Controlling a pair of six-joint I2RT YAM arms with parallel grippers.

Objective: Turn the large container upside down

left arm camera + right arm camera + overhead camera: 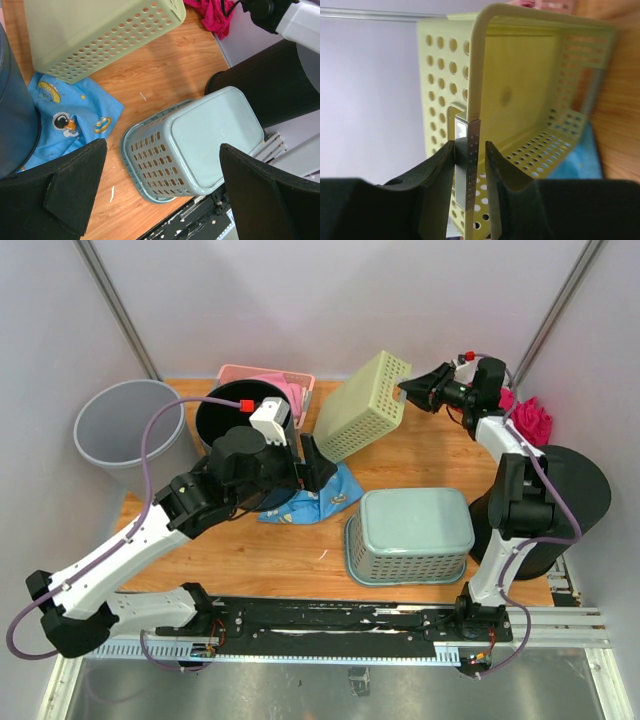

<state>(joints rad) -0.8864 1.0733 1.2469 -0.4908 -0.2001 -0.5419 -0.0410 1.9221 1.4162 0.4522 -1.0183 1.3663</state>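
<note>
Right gripper (470,150): jaws narrow, clamped on rim of pale yellow-green perforated plastic basket (362,408). Basket tilted steeply, gripped end up, lower end near blue printed cloth (322,502) on wooden table (420,455). Right arm stretched to far side, wrist turned left. Left gripper (312,465): jaws wide, holding nothing, over cloth, just beside basket.

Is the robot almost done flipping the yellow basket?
About halfway. Done: the right gripper is shut on the rim of the yellow basket and holds it tilted, one end raised. In hand: the tipping, as the opening faces sideways. Left to do: roll it right over and set it mouth-down. The left gripper is open and holds nothing.
</note>
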